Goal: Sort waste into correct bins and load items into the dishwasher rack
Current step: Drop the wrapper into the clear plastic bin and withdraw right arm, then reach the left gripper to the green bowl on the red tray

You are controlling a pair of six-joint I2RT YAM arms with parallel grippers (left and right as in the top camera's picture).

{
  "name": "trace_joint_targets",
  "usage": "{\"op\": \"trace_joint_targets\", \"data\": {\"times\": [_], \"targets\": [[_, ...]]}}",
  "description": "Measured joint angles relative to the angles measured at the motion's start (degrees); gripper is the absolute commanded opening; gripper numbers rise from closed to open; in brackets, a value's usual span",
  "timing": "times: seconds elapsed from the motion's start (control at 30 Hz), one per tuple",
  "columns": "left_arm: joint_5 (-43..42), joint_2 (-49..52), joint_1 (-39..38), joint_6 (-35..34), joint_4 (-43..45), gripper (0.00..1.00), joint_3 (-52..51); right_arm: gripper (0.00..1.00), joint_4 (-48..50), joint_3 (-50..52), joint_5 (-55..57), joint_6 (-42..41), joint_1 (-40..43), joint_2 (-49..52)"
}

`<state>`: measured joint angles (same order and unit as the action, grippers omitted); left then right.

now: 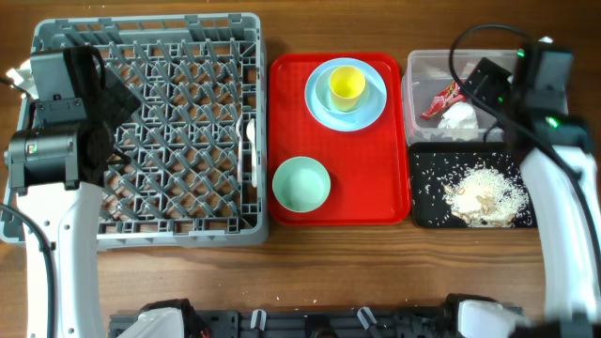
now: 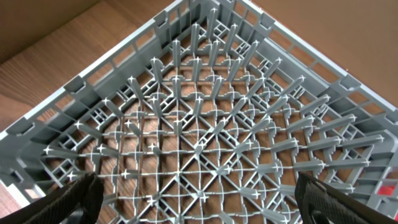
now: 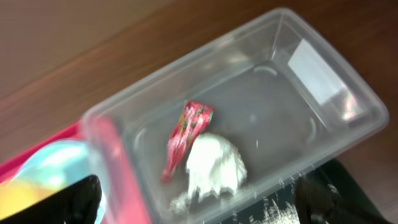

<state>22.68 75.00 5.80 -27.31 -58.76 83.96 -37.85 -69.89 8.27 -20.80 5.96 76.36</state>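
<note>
- The left gripper point(image 2: 202, 202) is hanging over the grey rack point(image 2: 199, 112), fingers wide apart and holding nothing.
- The right gripper point(image 3: 199, 202) is hanging over the clear tub point(image 3: 323, 81), fingers apart.
- The red wrapper point(image 3: 186, 137) and white tissue point(image 3: 214, 165) are lying in that tub, touching.
- Rice scraps point(image 1: 484, 192) are sitting in the black tray point(image 1: 424, 178).
- The yellow cup point(image 1: 346, 86) is sitting on the blue plate point(image 1: 319, 108).

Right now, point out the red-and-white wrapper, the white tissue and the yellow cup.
red-and-white wrapper point(image 3: 185, 138): right wrist view, middle of its crinkled body.
white tissue point(image 3: 214, 165): right wrist view, centre of the wad.
yellow cup point(image 1: 346, 84): overhead view, its inner floor.
</note>
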Motion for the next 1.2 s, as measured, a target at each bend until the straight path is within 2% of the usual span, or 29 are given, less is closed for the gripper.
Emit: {"op": "trace_joint_targets", "data": {"times": [0.07,0.17,0.27,0.53,0.83,0.87,0.93,1.07,1.17,1.2], "targets": [[0.0,0.0,0.0,0.0,-0.2,1.00,0.0,1.00,-7.5,0.0,-4.5,1.2,0.0,-14.0],[0.0,0.0,0.0,0.0,0.0,1.00,0.0,1.00,-12.4,-0.7,-6.4,1.6,0.0,-31.9],[0.0,0.0,0.0,0.0,0.0,1.00,0.0,1.00,-15.0,-0.9,-6.8,1.6,0.0,-40.5],[0.0,0.0,0.0,0.0,0.0,1.00,0.0,1.00,-27.1,-0.8,-7.0,1.6,0.0,-41.4],[0.0,0.0,0.0,0.0,0.0,1.00,0.0,1.00,-27.8,-0.8,-7.0,1.6,0.0,-41.4],[0.8,0.0,0.0,0.2,2.5,1.00,-0.1,1.00,-27.8,-0.8,-7.0,1.6,0.0,-41.4],[2.9,0.0,0.1,0.5,13.8,1.00,-0.1,1.00,-28.0,-0.8,-7.0,1.6,0.0,-41.4],[4.1,0.0,0.2,0.5,14.4,1.00,-0.1,1.00,-28.0,-0.8,-7.0,1.7,0.0,-41.4],[-0.7,0.0,0.2,0.5,15.3,1.00,-0.1,1.00,-28.0,-0.8,-7.0,1.6,0.0,-41.4],[-7.9,0.0,0.3,0.5,13.5,0.98,0.0,1.00,-27.9,-0.8,-7.0,1.6,0.0,-41.4]]}}
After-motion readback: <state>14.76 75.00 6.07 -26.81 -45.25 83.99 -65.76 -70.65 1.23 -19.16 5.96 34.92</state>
